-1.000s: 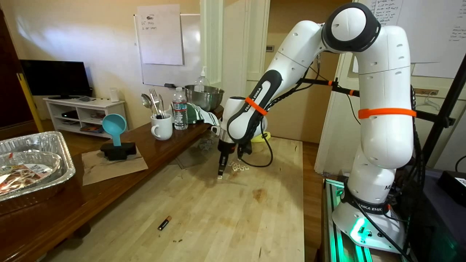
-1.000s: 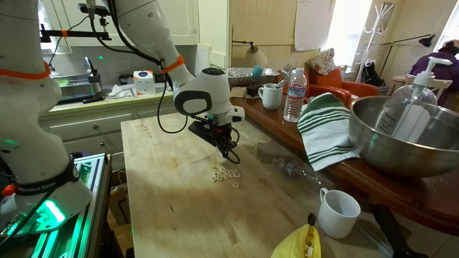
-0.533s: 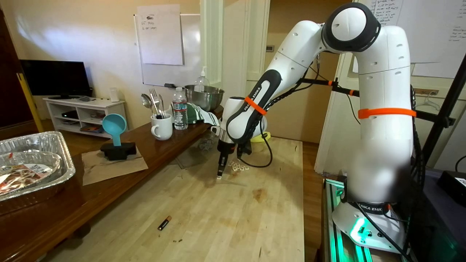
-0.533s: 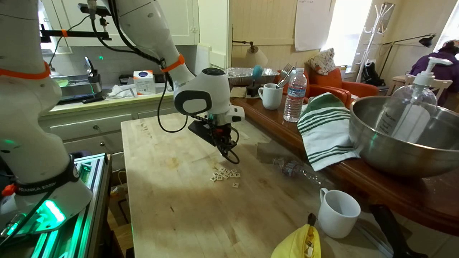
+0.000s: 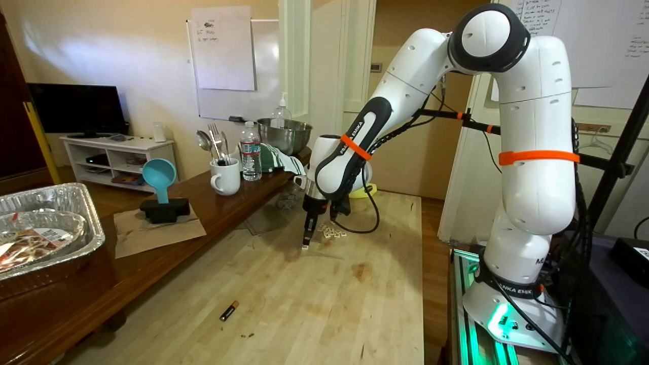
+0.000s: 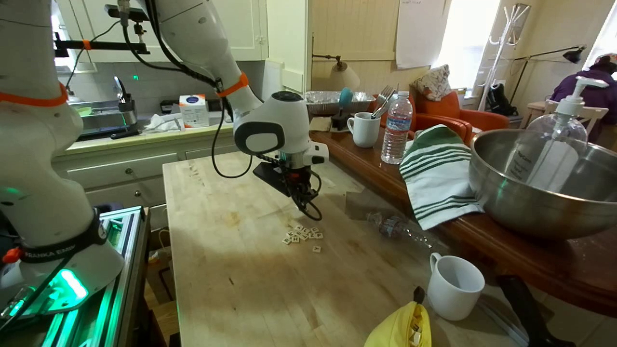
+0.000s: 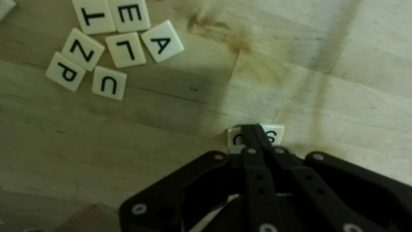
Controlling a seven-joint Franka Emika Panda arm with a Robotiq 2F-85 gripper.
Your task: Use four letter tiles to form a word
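an s tile (image 7: 274, 133) and a half-hidden tile (image 7: 234, 136) line up crosswise, flanking the gripper (image 7: 255, 129), its jaws pressed together and hardly shifted since a second ago.

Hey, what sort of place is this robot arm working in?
Probably a home, kitchen and sitting area together: an exterior view shows drawers under a counter, plus an orange armchair.

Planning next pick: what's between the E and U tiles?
The L tile, in the wrist view: the E tile above it in the picture, the U tile below.
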